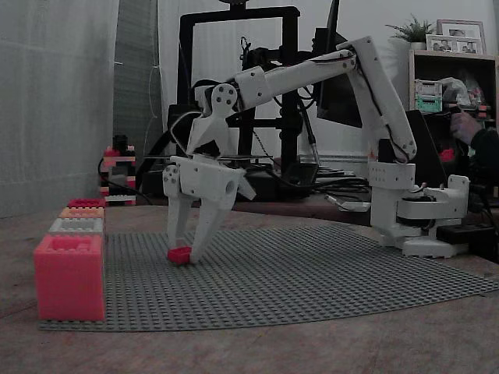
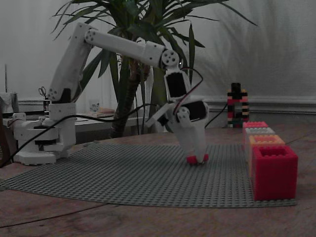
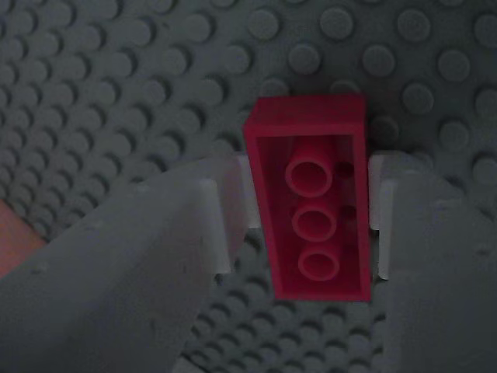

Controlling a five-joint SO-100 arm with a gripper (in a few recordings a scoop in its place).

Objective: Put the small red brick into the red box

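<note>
Upside-down small red brick (image 3: 313,198), lengthwise between end effector (image 3: 311,214) fingers

Setting: a domestic room used as a hobby robotics corner; evidence follows, each item placed relative to the grey studded baseplate (image 1: 296,273). Brown wooden table (image 1: 234,351) beneath the baseplate; large potted palm (image 2: 143,44) behind it in a fixed view; pale curtain (image 1: 54,101) off to its left in the other; shelf unit (image 1: 452,86) behind it to the right, carrying framed photographs (image 1: 460,35) and a small plant (image 1: 413,31); black-framed 3D printer (image 1: 238,86) behind its middle, with loose cables (image 1: 327,191) at the far table edge; a stack of mixed toy bricks (image 2: 238,106) behind its far corner; white skirting (image 2: 276,104) along the wall behind.
</note>
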